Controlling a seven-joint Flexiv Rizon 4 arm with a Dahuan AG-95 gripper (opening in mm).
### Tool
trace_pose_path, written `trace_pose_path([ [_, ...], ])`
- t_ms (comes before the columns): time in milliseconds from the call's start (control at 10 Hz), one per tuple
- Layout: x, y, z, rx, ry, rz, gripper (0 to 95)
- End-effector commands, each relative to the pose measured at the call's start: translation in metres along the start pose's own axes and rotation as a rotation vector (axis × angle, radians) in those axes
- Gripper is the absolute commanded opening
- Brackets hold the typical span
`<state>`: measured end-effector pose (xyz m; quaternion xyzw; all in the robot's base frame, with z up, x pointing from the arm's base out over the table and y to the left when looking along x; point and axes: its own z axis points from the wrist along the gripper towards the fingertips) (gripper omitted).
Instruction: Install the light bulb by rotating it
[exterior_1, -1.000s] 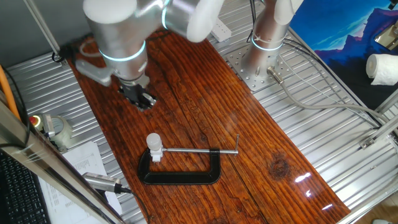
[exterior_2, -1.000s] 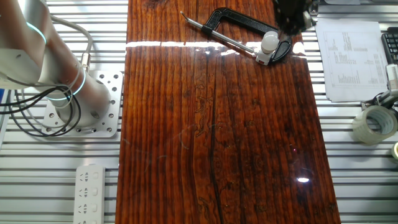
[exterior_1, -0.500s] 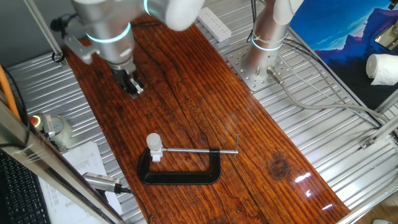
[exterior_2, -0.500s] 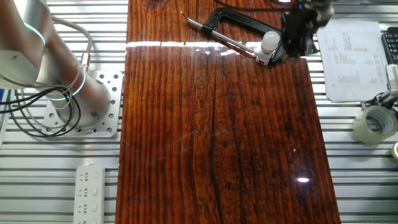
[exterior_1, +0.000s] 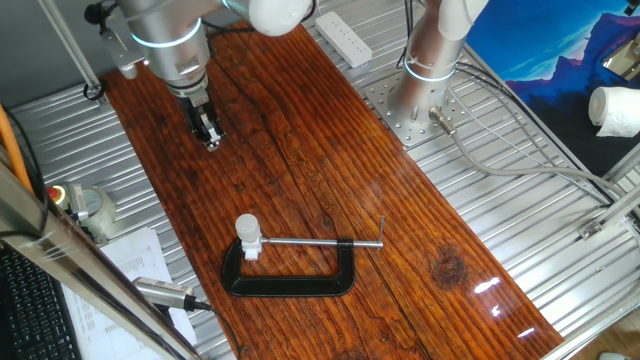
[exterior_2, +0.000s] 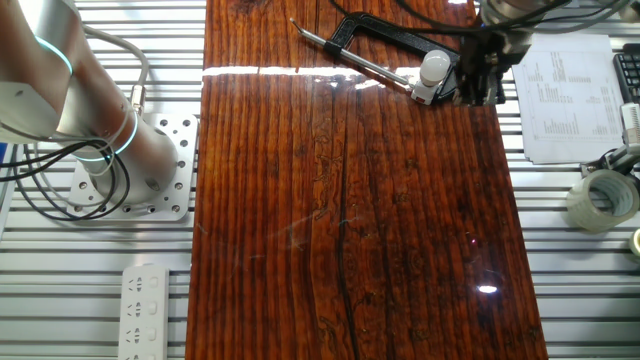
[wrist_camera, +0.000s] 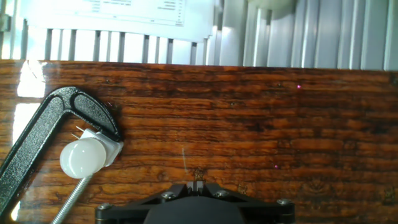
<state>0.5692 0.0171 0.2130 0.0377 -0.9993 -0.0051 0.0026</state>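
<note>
The light bulb (exterior_1: 246, 227) sits upright in a small white socket block (exterior_1: 250, 246), its round dome on top. The block is held in the mouth of a black C-clamp (exterior_1: 290, 277) that lies flat on the wooden bench (exterior_1: 330, 180), near the long edge that borders the printed paper sheet (exterior_2: 567, 95). The screw rod (exterior_1: 320, 241) of the clamp touches the socket block from the side. In the hand view the bulb (wrist_camera: 83, 158) is at the lower left, with the clamp's curved arm (wrist_camera: 43, 134) around it.

The claw (exterior_1: 209, 133) hangs above the bench, well apart from the bulb in one fixed view; in the other fixed view the claw (exterior_2: 480, 80) appears just beside the bulb (exterior_2: 434, 67), toward the paper-side edge. It holds nothing. Its two fingers are pressed together, with no gap visible between the tips in the hand view (wrist_camera: 198, 183).

Beside the bench, on the metal slatted surface, there are a roll of tape (exterior_2: 600, 200), a white power strip (exterior_2: 145, 310) and the robot's mounting base (exterior_1: 415, 95).
</note>
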Motion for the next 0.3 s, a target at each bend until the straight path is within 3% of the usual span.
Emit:
trace_pose_path([
  [100,-0.0010,0.0006,-0.0005,-0.005,0.014,-0.012,0.0],
  [300,-0.0002,0.0007,-0.0010,-0.006,0.018,-0.014,0.0],
])
